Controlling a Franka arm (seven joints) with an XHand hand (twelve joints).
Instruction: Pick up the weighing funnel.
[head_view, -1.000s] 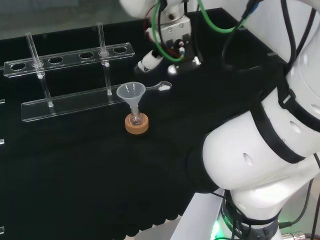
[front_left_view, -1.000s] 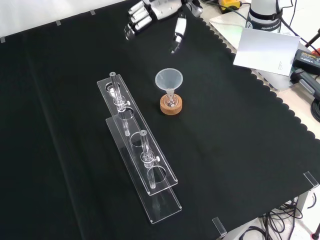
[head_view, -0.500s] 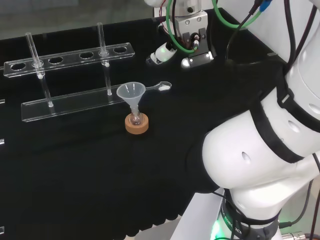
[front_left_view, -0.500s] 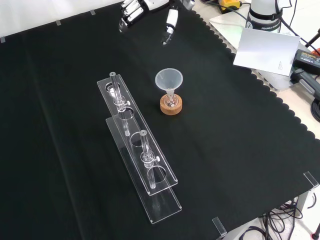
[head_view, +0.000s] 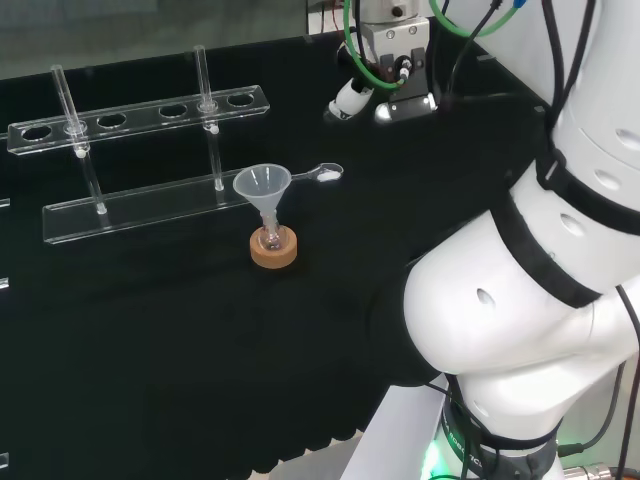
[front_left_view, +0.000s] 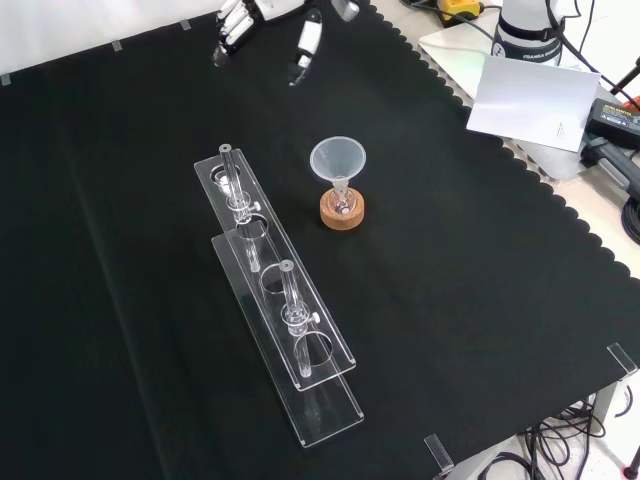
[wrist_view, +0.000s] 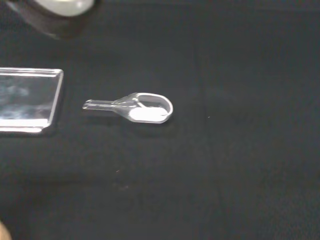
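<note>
The hand (front_left_view: 306, 38) hovers spread and empty near the weighing funnel (head_view: 325, 173), which lies flat on the tabletop (head_view: 150, 330) just above centre in the head view, so closing fingers could skid it away.

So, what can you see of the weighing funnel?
The weighing funnel is a small clear piece, glass or plastic by its look: a scoop-shaped bowl with a short stem. It lies on the black cloth, stem pointing toward the end of a clear rack, apart from it. Only the cloth touches it.
</note>
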